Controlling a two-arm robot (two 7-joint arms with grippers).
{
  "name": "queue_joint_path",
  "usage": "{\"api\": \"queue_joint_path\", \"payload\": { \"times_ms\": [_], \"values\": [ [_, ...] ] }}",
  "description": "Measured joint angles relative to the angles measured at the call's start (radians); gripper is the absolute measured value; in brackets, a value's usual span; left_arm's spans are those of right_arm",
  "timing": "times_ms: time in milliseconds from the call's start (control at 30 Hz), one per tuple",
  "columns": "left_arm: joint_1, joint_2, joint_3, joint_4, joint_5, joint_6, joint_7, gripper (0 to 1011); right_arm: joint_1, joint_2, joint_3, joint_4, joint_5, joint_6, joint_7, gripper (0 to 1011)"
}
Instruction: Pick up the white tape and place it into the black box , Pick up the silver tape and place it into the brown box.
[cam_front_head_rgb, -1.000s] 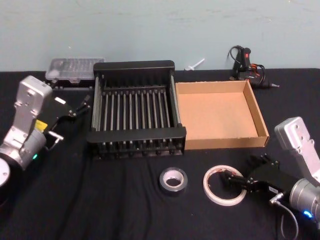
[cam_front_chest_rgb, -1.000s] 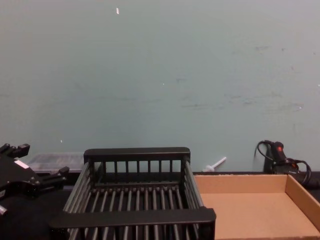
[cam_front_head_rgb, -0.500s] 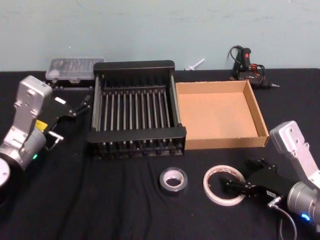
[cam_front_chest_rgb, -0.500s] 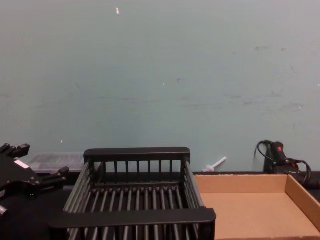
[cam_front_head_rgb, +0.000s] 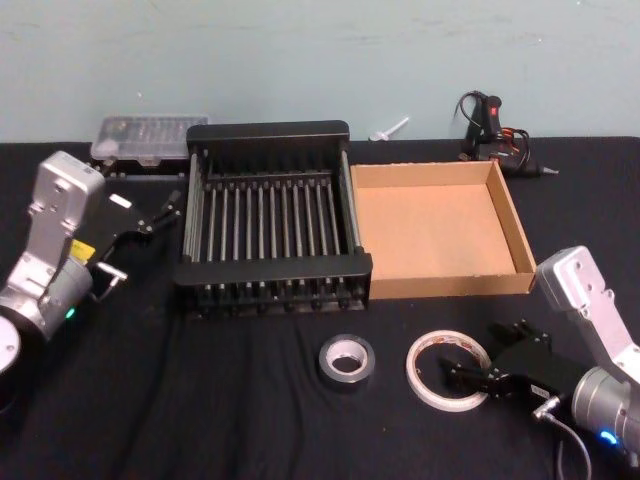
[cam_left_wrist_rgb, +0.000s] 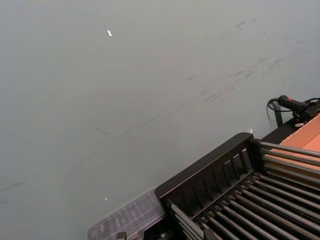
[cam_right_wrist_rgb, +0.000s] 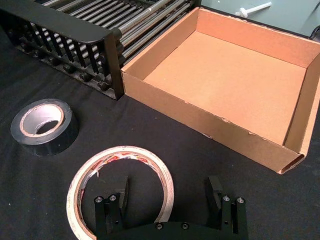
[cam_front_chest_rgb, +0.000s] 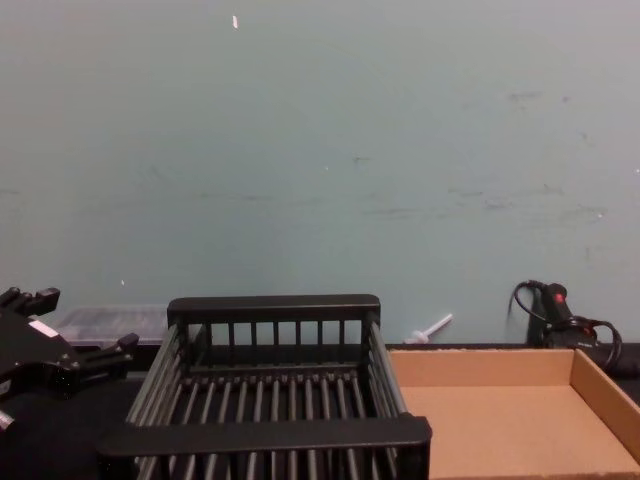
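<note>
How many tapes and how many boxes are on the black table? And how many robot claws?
Tapes: 2, the white tape and the silver tape.
Boxes: 2, the black box and the brown box.
Claws: 2, the left claw by the black box and the right claw at the white tape.
Total: 6

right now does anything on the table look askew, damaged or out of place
Nothing stands out. The white tape and silver tape lie flat on the table, the black box and brown box sit upright and side by side, and the open right gripper straddles the white roll's edge.
</note>
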Motion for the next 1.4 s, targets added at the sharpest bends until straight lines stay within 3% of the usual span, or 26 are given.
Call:
{"api": "queue_joint_path", "payload": {
  "times_ms": [633, 1067, 1400],
  "values": [
    [0.000, 0.000, 0.000, 0.000, 0.000, 0.000, 0.000, 1001, -0.002, -0.005, 0.003, 0.000, -0.013, 0.000, 0.004, 993],
    [0.000, 0.000, 0.000, 0.000, 0.000, 0.000, 0.000, 1001, -0.002, -0.005, 0.002, 0.000, -0.011, 0.000, 0.003, 674],
    [0.000, 0.000, 0.000, 0.000, 0.000, 0.000, 0.000, 1001, -0.002, -0.005, 0.002, 0.000, -0.010, -0.001, 0.002, 327]
  ]
}}
